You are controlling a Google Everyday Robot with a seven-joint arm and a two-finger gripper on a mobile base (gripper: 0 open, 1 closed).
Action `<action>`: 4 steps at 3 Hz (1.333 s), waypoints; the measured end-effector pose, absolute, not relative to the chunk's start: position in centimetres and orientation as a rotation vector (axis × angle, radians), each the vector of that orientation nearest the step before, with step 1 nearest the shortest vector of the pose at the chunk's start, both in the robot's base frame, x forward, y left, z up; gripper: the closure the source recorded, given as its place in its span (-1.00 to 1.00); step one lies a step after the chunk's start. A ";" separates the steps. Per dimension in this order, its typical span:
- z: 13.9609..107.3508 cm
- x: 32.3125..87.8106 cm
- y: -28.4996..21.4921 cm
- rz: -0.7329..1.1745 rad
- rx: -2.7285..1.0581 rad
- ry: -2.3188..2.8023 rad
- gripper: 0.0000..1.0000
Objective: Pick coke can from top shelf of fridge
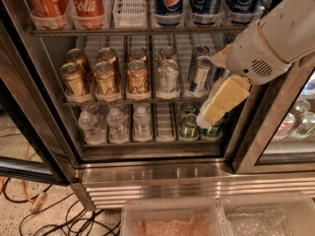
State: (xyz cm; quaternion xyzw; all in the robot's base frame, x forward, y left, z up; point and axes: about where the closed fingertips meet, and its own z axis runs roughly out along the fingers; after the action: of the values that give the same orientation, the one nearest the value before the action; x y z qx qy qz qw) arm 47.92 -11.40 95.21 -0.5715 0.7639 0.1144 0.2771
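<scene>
While the tool point(206, 119) fronts green cans point(188, 126), coke can point(88, 6) sits top-left.

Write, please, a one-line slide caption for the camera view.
Cream two-finger gripper hangs at the dark-framed fridge's lower right, far from two red-orange aluminium Coke cans on its top wire shelf.

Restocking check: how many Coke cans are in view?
2: left Coke can and right Coke can, adjacent at the top shelf's left end; more may hide behind. The tool hangs lower right.
</scene>
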 end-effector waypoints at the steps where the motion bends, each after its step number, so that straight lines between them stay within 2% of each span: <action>1: 97.4 49.2 -9.2 0.376 -1.456 1.915 -1.00; 3: 102.5 53.1 -0.3 0.466 -1.441 1.655 -1.00; 4: 102.5 53.1 -0.3 0.466 -1.441 1.655 -1.00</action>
State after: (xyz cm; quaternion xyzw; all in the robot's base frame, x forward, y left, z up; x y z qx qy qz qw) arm 53.15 -0.31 102.46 -0.5786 0.6647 0.1873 0.4340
